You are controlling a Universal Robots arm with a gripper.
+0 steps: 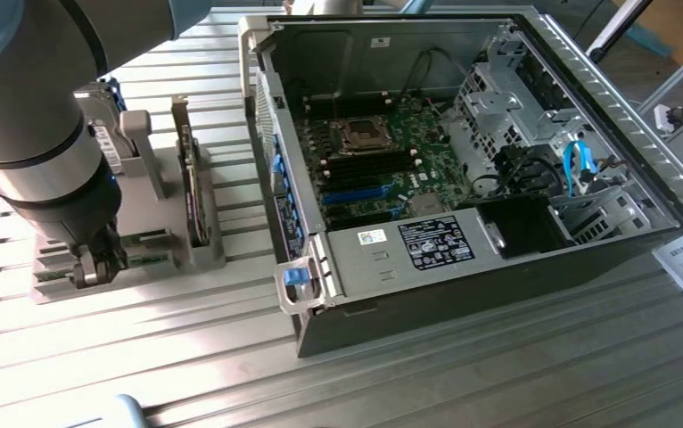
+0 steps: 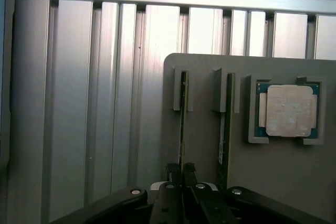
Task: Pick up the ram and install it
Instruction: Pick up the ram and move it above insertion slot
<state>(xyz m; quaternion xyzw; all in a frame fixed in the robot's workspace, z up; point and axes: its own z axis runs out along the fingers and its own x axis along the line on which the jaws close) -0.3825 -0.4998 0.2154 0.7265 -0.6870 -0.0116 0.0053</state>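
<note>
**Pincer closed on a memory stick in the grey holder**

The holder is a matte grey block with squared slot guides and one square recess. It rests on a table of ribbed, brushed aluminium slats that catch the light. The ram stands on edge in one of the holder's slots and is seen as a thin dark green line.

The gripper has black, jointed metal fingers. Its fingertips sit close together on either side of the ram's middle and appear clamped on the stick, which is seated in its slot.

In the holder's neighbouring slot stands a second memory stick, also on edge, with a pale label showing. Beyond it, in the holder's recess, lies a square processor with a dull silver lid and a green rim.

In the exterior view the thick grey arm reaches straight down onto the holder. An upright card stands in a slot on the same grey holder. Past that is the open computer case, well apart from the holder, with its green motherboard exposed.
</note>
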